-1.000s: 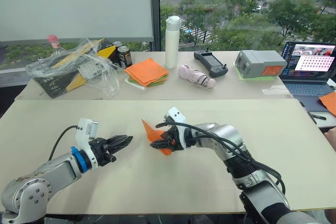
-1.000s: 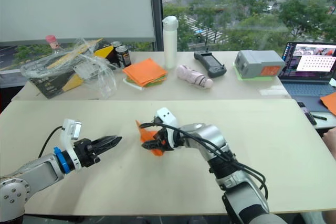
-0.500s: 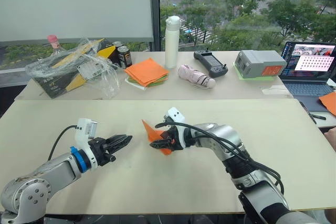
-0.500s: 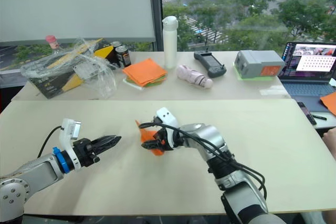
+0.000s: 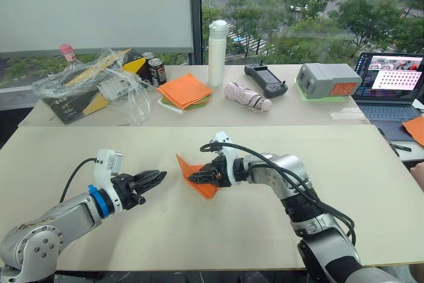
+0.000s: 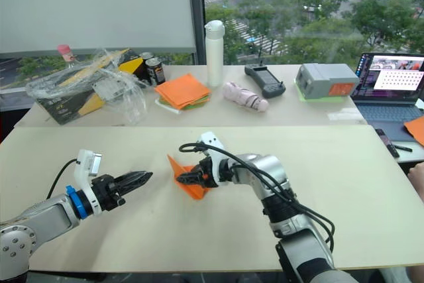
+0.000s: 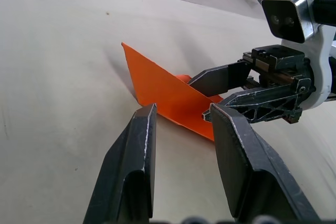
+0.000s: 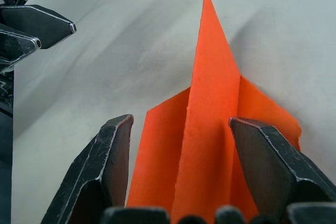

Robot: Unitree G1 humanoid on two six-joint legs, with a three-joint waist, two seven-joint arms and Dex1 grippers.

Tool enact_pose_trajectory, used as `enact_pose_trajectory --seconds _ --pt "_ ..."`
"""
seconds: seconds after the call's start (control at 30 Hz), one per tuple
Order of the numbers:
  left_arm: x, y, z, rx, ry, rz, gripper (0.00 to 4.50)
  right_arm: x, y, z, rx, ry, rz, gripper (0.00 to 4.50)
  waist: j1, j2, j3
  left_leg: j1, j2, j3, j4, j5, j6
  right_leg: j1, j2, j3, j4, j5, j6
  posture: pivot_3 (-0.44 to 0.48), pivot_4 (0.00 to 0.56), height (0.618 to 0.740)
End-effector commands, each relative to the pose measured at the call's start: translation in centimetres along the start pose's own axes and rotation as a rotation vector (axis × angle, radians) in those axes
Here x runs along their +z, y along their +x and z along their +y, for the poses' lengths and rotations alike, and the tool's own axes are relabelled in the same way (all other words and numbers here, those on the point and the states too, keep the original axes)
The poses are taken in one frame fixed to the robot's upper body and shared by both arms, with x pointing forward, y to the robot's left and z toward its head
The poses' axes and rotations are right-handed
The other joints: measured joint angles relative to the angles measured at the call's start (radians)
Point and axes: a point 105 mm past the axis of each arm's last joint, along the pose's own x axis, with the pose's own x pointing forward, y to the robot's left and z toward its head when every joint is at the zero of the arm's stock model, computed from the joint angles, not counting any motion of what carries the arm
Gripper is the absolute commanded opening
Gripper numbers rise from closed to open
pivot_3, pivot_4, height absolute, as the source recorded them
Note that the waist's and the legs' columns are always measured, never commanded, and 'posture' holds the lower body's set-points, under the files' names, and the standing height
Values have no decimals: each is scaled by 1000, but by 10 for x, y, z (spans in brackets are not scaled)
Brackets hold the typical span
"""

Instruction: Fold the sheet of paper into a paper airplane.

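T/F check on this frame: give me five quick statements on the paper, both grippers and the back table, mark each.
1. The paper airplane lies on the near table, between the fingers of the right gripper. True.
2. The right gripper is clamped shut on it. False: its fingers stand open on either side of the fold.
3. The left gripper holds the paper. False: it is beside it, apart.
4. A pile of orange and green sheets sits on the back table. True.
5. The white bottle lies on its side. False: it stands upright.
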Motion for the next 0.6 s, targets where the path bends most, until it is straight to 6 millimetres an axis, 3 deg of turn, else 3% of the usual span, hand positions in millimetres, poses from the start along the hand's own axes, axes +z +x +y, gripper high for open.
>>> enact_pose_trajectory --seconds 0.03,0.6 --pt "9 -3 -7 -13 40 -33 1729 10 -2 3 1 -53 -26 3241 0 0 0 0 0 0 0 0 0 0 0 0 0 0 0 0 150 740" --pt "7 -3 -9 -12 36 -34 1729 4 2 -1 -35 -98 -8 3241 0 0 0 0 0 0 0 0 0 0 0 0 0 0 0 0 150 740"
